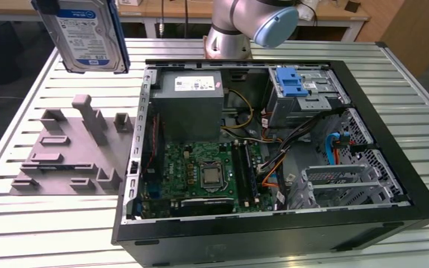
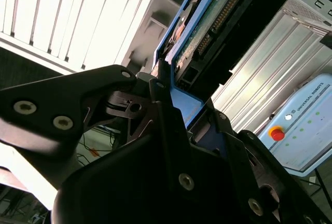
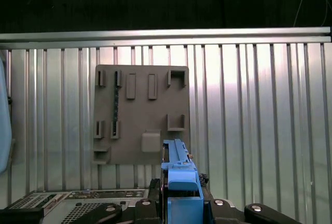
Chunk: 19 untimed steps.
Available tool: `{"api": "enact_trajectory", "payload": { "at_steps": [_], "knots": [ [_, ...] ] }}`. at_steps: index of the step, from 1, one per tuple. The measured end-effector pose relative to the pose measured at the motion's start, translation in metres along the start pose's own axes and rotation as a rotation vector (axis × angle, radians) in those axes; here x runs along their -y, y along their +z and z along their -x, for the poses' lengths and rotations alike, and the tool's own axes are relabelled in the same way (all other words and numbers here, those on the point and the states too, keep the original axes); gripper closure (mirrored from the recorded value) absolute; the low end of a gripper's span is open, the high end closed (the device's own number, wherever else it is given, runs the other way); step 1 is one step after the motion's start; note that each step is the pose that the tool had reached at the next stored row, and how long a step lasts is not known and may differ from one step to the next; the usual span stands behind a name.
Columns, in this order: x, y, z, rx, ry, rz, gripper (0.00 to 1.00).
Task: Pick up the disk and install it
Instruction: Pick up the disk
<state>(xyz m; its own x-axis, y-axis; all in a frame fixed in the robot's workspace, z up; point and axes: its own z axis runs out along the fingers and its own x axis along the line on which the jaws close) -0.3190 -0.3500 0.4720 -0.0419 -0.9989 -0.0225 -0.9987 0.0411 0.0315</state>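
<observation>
**Holding the disk (image 1: 87,33) aloft: pick-up done, installation not yet done**

The disk is carried in the air at about eleven o'clock in the exterior view. Its white-and-blue label is turned toward that camera, and it is well apart from the bench (image 1: 51,234). In the second wrist view the gripper (image 2: 181,99) is seen with its jaws pressed onto the blue carrier frame (image 2: 184,107). The disk is thus pinched by that frame, with its green circuit-board side exposed.

A grey slotted fixture (image 1: 69,151) is laid on the bench at nine o'clock of the open computer case (image 1: 274,237), and a thin dark memory stick is seen seated in its slots. The disk is held above the far end of this fixture, outside the case.

The pick-up is therefore judged complete. The installation is judged outstanding, since the disk is not inside the case. Within the case, a drive cage topped by a blue latch (image 1: 292,82) is seen at one o'clock, and a grey metal box (image 1: 192,95) at eleven o'clock. Neither is touched by the disk or the gripper.
</observation>
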Motion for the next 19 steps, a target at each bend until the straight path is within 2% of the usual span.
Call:
{"api": "enact_trajectory", "payload": {
  "at_steps": [9,19],
  "knots": [
    [0.0058,-0.0002,-0.0011,0.0,0.0,0.0,0.63],
    [0.0103,-0.0008,-0.02,-0.0006,0.0,0.0001,0.63]
  ]
}}
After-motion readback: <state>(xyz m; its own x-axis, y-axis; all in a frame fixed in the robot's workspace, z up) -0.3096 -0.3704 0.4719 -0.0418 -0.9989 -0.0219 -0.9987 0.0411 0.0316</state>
